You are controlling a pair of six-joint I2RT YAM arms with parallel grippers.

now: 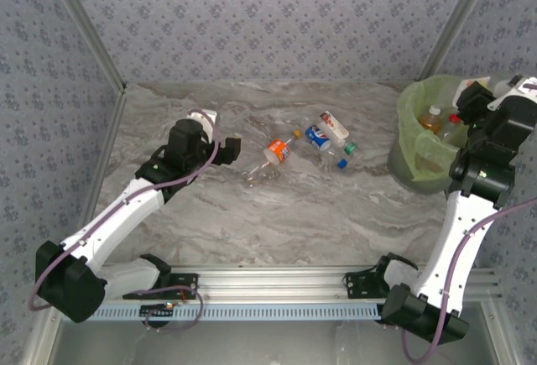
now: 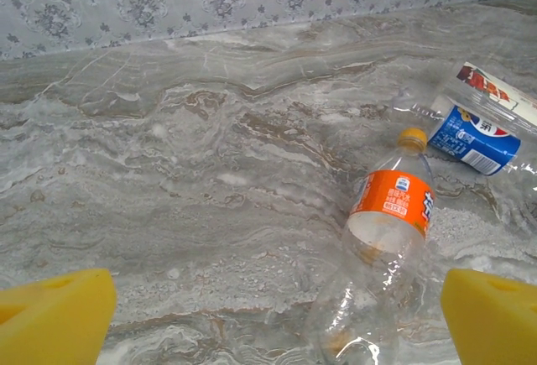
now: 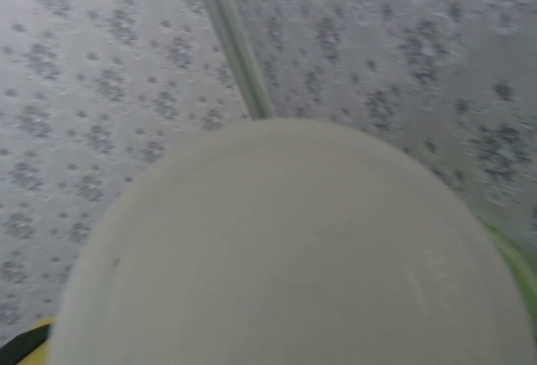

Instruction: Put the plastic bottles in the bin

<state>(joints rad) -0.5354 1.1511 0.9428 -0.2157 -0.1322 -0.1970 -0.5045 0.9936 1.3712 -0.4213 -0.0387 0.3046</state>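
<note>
**Left pincer spread wide, right pincer gripping a bottle at the bin**

The left pincer (image 2: 273, 323) is spread wide, with nothing between its yellow pads (image 2: 54, 315). Just ahead, by the right pad, lies the orange-label bottle (image 2: 390, 205), cap pointing away. Beyond it and further right, the blue-label bottle (image 2: 474, 134) and the red-and-white-label bottle (image 2: 495, 88) lie together on the table (image 2: 210, 172). The right pincer (image 1: 480, 96) pinches a white bottle (image 3: 294, 256) above the bin (image 1: 407, 126), which has bottles inside.
</note>
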